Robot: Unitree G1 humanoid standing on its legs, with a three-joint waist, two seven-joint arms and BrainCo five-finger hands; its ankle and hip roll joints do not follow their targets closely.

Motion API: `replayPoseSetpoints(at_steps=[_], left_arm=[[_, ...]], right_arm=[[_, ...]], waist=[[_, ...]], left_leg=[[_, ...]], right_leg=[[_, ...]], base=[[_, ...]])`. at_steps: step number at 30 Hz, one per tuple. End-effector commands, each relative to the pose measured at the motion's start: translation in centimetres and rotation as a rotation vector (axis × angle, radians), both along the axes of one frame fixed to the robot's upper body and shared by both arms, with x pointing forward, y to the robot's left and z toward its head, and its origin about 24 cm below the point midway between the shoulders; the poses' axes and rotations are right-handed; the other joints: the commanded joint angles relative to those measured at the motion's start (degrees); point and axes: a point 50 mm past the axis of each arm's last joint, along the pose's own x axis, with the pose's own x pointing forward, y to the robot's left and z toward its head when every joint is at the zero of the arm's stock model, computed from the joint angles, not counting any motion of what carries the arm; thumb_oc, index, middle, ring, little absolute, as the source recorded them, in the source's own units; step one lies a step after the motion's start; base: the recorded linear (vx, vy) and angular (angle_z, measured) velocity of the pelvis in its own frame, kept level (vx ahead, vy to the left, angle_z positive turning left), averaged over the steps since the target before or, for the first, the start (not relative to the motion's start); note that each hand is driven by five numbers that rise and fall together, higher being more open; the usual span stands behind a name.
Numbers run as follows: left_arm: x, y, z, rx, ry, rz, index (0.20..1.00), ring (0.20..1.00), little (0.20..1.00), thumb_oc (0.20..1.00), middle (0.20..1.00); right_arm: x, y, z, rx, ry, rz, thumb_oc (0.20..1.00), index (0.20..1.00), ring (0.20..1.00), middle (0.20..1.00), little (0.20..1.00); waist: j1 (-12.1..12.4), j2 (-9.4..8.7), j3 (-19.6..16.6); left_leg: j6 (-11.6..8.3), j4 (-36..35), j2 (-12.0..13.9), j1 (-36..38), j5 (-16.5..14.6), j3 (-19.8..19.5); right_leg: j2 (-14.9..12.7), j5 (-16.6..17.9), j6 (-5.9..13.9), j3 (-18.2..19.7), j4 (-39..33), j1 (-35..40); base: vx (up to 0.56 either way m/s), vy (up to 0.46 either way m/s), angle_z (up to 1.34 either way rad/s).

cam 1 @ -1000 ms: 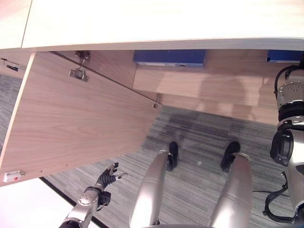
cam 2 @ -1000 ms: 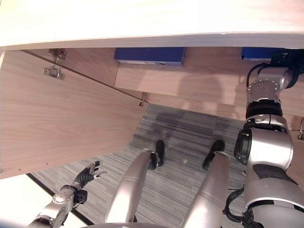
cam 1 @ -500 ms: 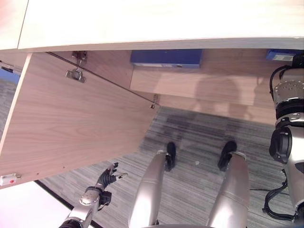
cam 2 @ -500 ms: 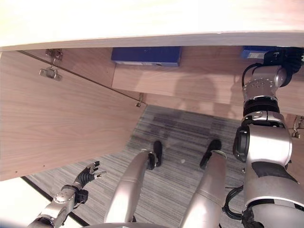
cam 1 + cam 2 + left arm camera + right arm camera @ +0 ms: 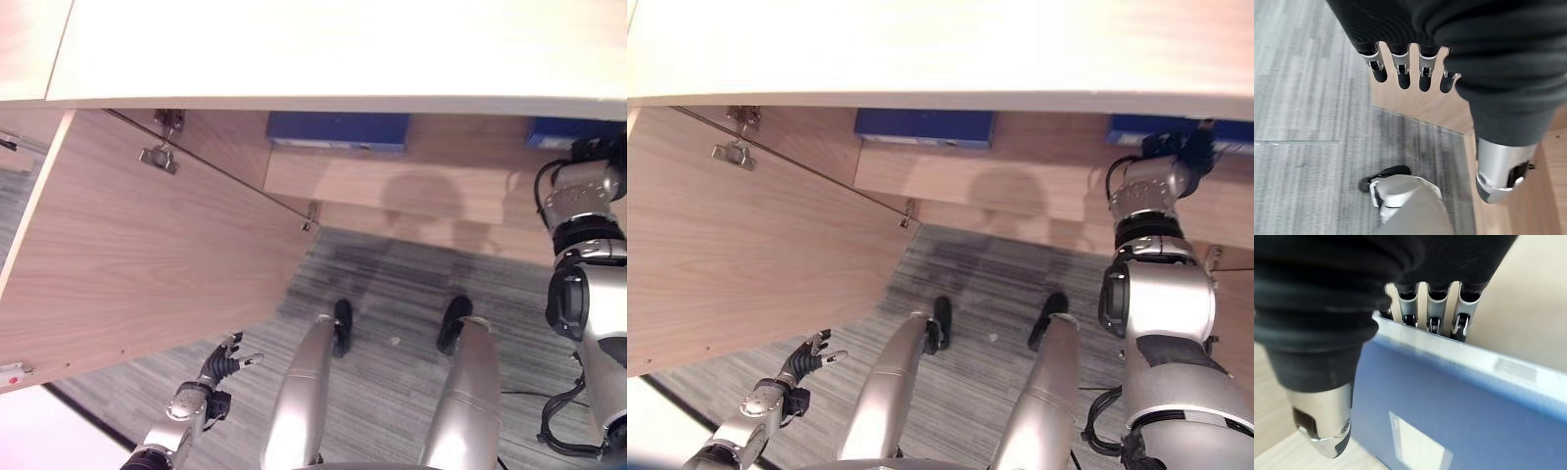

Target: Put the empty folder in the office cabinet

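The right hand [image 5: 1181, 147] is brought further in toward the upper centre-right of the frame, its fingers open at the blue folder [image 5: 1459, 416] on the cabinet shelf [image 5: 1019, 186].

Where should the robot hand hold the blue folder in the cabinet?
Across the top edge: the folder stands upright, so the right robot hand puts fingers behind it and thumb on the front face, as it does now.
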Motion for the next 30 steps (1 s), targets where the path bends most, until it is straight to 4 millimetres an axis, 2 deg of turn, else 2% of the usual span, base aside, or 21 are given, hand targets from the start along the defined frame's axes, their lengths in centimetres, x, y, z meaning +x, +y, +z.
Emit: replayPoseSetpoints(at_steps=[1,2,9,17,23,26,27,28,29,30], left_arm=[[0.3,3.1,1.0,0.091,-0.031,0.063,1.000,1.000,1.000,1.000,1.000],[0.3,3.1,0.9,0.095,-0.028,0.068,1.000,1.000,1.000,1.000,1.000],[-0.3,2.9,0.1,0.097,-0.001,0.099,1.000,1.000,1.000,1.000,1.000],[-0.9,1.8,-0.7,0.061,0.022,0.090,1.000,1.000,1.000,1.000,1.000],[-0.9,1.7,-0.8,0.049,0.024,0.103,1.000,1.000,1.000,1.000,1.000],[-1.0,1.7,-0.9,0.050,0.028,0.094,1.000,1.000,1.000,1.000,1.000],[-1.1,1.7,-0.9,0.051,0.033,0.092,1.000,1.000,1.000,1.000,1.000],[-1.2,1.7,-1.0,0.055,0.036,0.088,1.000,1.000,1.000,1.000,1.000],[-1.3,1.7,-1.0,0.063,0.043,0.081,1.000,1.000,1.000,1.000,1.000],[-1.3,1.7,-1.0,0.062,0.042,0.080,1.000,1.000,1.000,1.000,1.000]], right_arm=[[-0.2,-0.2,-0.5,0.006,0.071,-0.025,1.000,1.000,1.000,1.000,1.000],[-0.2,0.3,-1.7,0.019,0.121,-0.017,1.000,1.000,1.000,1.000,1.000],[-0.4,1.2,-4.6,0.026,0.281,0.005,1.000,1.000,1.000,1.000,1.000],[-1.5,0.5,-7.0,0.049,0.361,-0.006,1.000,1.000,1.000,1.000,1.000],[-2.1,-0.1,-7.8,0.063,0.374,-0.013,1.000,1.000,1.000,1.000,1.000],[-2.5,-0.9,-7.7,0.071,0.368,-0.029,1.000,1.000,1.000,1.000,1.000],[-2.6,-1.2,-7.6,0.077,0.365,-0.038,1.000,1.000,1.000,1.000,1.000],[-2.6,-1.4,-7.4,0.084,0.357,-0.042,1.000,1.000,1.000,1.000,1.000],[-2.9,-1.9,-7.2,0.109,0.358,-0.060,1.000,1.000,1.000,1.000,1.000],[-2.9,-1.9,-7.1,0.109,0.357,-0.060,1.000,1.000,1.000,1.000,1.000]], waist=[[0.6,0.17,2.2],[0.5,-0.39,2.4],[0.7,-1.57,1.9],[1.1,-0.96,0.9],[1.5,-0.46,0.6],[1.8,0.05,0.8],[1.8,-0.02,0.4],[1.9,0.19,0.7],[1.9,0.28,0.6],[1.9,0.21,0.2]], left_leg=[[-0.30,-6.4,1.5,2.0,0.5,-0.4],[-0.48,-8.0,1.6,3.4,0.9,-0.5],[-1.08,-14.2,1.8,7.7,3.6,-0.8],[-1.63,-21.3,1.2,11.8,6.8,-0.6],[-1.92,-23.1,1.4,12.9,7.7,-0.6],[-1.77,-23.9,1.5,12.7,9.7,-0.1],[-2.14,-23.8,1.4,13.2,8.2,-0.6],[-1.86,-24.1,1.5,12.7,9.7,-0.1],[-1.98,-24.3,1.5,12.9,9.8,-0.1],[-2.23,-24.4,1.4,13.3,8.7,-0.6]], right_leg=[[0.3,-7.4,3.56,1.4,0.8,8.3],[0.6,-6.7,3.70,0.9,-1.0,9.8],[0.9,-4.1,4.49,-0.5,-6.9,14.7],[0.6,-1.9,5.51,-1.6,-11.9,18.2],[0.4,-1.5,5.82,-2.1,-13.3,19.5],[0.0,0.3,5.64,-3.1,-14.0,19.4],[0.1,-1.3,6.14,-2.4,-13.6,19.9],[-0.2,0.3,5.76,-3.1,-14.0,19.5],[-0.2,0.3,5.80,-3.2,-14.1,19.7],[0.0,-1.0,6.21,-2.5,-14.0,20.1]], base=[[0.00,-0.030,-0.09],[0.01,-0.039,-0.08],[0.00,-0.013,-0.03],[0.00,0.000,-0.01],[0.01,-0.005,0.01],[-0.04,-0.002,0.08],[0.02,-0.010,0.10],[0.03,-0.016,0.09],[0.01,-0.011,0.18],[0.12,-0.032,0.14]])
